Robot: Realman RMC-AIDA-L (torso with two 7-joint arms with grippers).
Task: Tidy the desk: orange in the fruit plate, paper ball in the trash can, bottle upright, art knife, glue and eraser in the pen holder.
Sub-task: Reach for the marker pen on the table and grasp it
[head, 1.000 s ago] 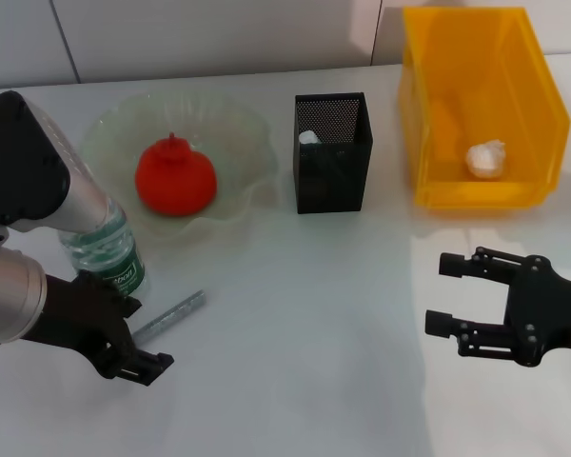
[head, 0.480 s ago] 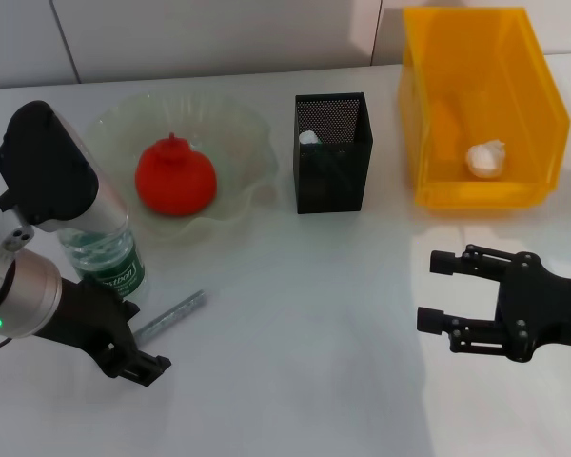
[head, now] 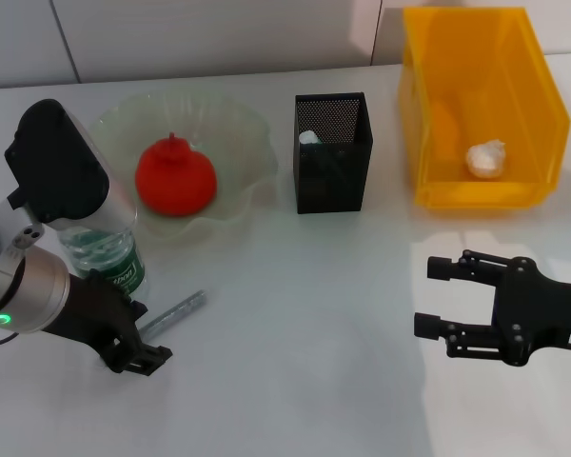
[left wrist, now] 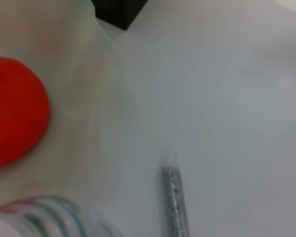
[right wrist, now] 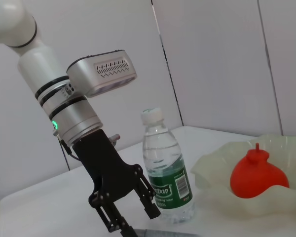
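Note:
A grey glittery stick, glue or art knife, lies flat on the white table; it also shows in the left wrist view. My left gripper is open at the stick's near end, next to the upright water bottle. The right wrist view shows this gripper with its fingers apart beside the bottle. The orange sits in the glass fruit plate. The black mesh pen holder holds a white piece. The paper ball lies in the yellow bin. My right gripper is open and empty.
The fruit plate stands just behind the bottle and the left arm. The yellow bin stands at the back right, behind the right gripper. A tiled wall closes off the table's far edge.
My left arm has swung a little to the right, with its gripper still at the stick's end. My right gripper has drifted slightly left. The objects have not moved.

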